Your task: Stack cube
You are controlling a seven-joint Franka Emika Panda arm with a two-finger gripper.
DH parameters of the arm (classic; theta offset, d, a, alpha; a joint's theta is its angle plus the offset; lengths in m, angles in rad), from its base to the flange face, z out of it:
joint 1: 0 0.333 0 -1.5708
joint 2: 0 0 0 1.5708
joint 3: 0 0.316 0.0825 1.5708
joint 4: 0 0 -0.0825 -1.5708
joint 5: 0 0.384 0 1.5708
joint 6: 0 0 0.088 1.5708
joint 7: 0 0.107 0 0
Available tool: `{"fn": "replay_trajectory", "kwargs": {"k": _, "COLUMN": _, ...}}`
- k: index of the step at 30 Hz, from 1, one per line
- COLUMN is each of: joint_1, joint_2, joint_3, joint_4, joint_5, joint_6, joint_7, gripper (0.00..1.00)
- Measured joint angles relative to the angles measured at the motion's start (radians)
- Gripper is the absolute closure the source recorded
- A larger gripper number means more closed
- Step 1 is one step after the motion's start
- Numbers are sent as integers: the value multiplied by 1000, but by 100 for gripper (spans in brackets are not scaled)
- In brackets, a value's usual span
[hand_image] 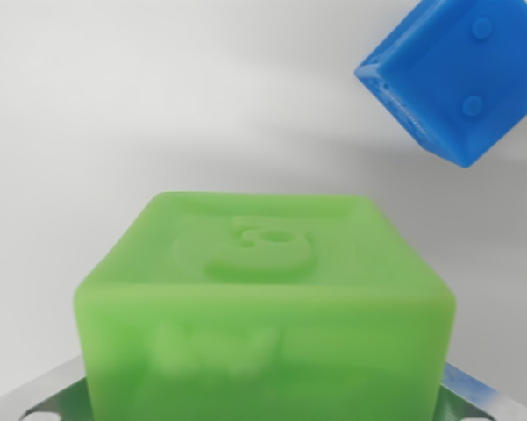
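A green cube [263,289] fills the lower middle of the wrist view, very close to the camera, with a raised figure on its top face. It sits between my gripper [263,402]. One metal finger [37,396] shows at the cube's lower left side and another metal finger [487,396] at its lower right, both pressed against it and tinted green by reflection. A blue cube [456,74] with round studs on its face lies on the white surface at the upper right, turned at an angle and partly cut off by the frame edge.
A plain white surface [158,105] stretches behind and to the left of both cubes. A soft grey shadow lies on it behind the green cube.
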Motion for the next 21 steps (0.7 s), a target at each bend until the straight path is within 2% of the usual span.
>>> {"fn": "replay_trajectory", "kwargs": {"k": 7, "joint_1": 0, "joint_2": -41, "joint_3": -1, "joint_4": 3, "joint_5": -1, "joint_6": -41, "joint_7": 11, "gripper": 100}}
{"fn": "replay_trajectory", "kwargs": {"k": 21, "joint_1": 0, "joint_2": -29, "joint_3": -20, "joint_4": 52, "joint_5": 0, "joint_6": -80, "joint_7": 118, "gripper": 100}}
